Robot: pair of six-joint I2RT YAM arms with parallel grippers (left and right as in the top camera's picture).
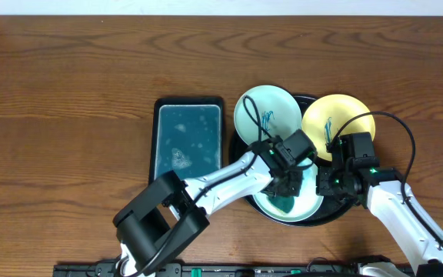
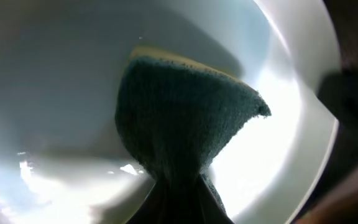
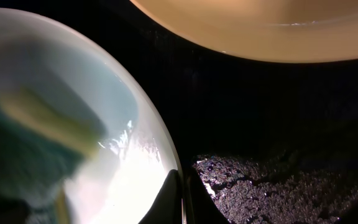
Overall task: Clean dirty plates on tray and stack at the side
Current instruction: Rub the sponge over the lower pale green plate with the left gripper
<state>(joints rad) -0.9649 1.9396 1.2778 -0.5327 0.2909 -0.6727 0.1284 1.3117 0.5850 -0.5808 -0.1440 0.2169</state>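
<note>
While the left gripper (image 1: pixel 287 188) clamps a teal sponge (image 2: pixel 185 118) down on the front plate (image 1: pixel 306 209), we can see the right gripper (image 1: pixel 328 188) pinching that plate's rim from the other side. It all sits on the tray (image 3: pixel 278 124). Just past the right gripper is the yellow plate (image 1: pixel 344 115), and past the left one the mint plate (image 1: pixel 266 108), both scribbled. Off the left gripper's outer side sits a teal tray (image 1: pixel 188 142).

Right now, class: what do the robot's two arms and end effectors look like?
The left arm and right arm both have white tubular links and black boxy joints. The left has a large black block near its base. The left end effector and right end effector are black, with small green lights at the wrist. Thin black cables loop above the wrists.
</note>
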